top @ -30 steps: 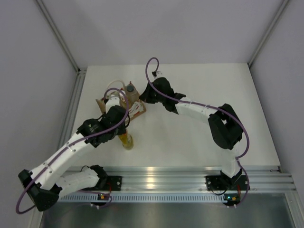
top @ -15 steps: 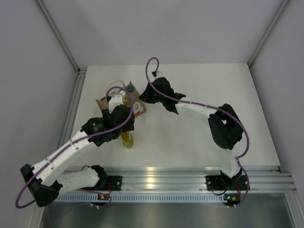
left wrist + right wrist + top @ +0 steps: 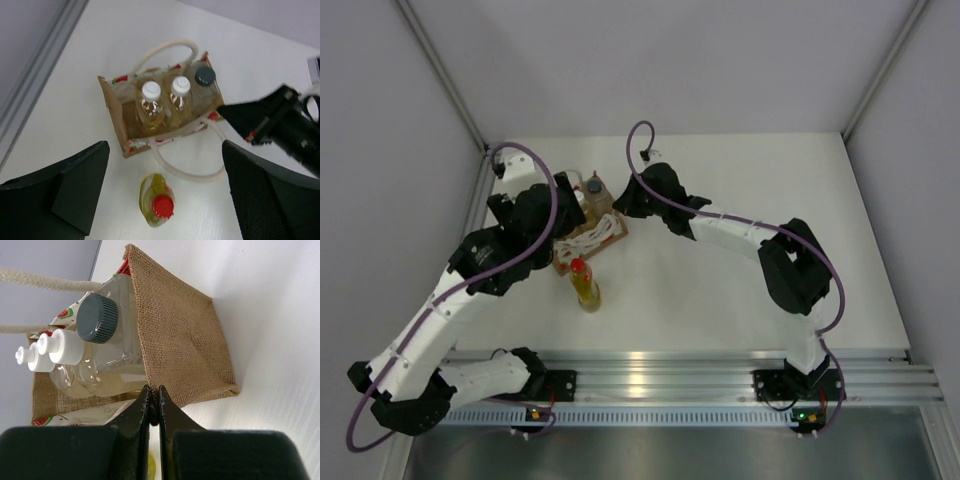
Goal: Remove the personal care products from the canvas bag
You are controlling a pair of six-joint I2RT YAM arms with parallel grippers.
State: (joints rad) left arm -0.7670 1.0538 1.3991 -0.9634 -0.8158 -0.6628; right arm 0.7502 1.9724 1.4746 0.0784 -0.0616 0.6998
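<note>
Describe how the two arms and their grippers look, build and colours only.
The left arm and right arm both have white link shells with bulky black joint housings. A purple cable loops loosely along each. The left gripper has broad matte black fingers, one with a finely dotted face. The right gripper is also black, tapering to thin tips.

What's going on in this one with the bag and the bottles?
The two arms are emptying a canvas bag of small bottles. The right gripper is shut on the bag's edge, holding it in place. The left gripper hangs open above the bag, holding nothing. The yellow bottle with the red cap is out, standing on the table beside the bag. Two amber bottles with white caps and the clear bottle with the dark grey cap are inside.
</note>
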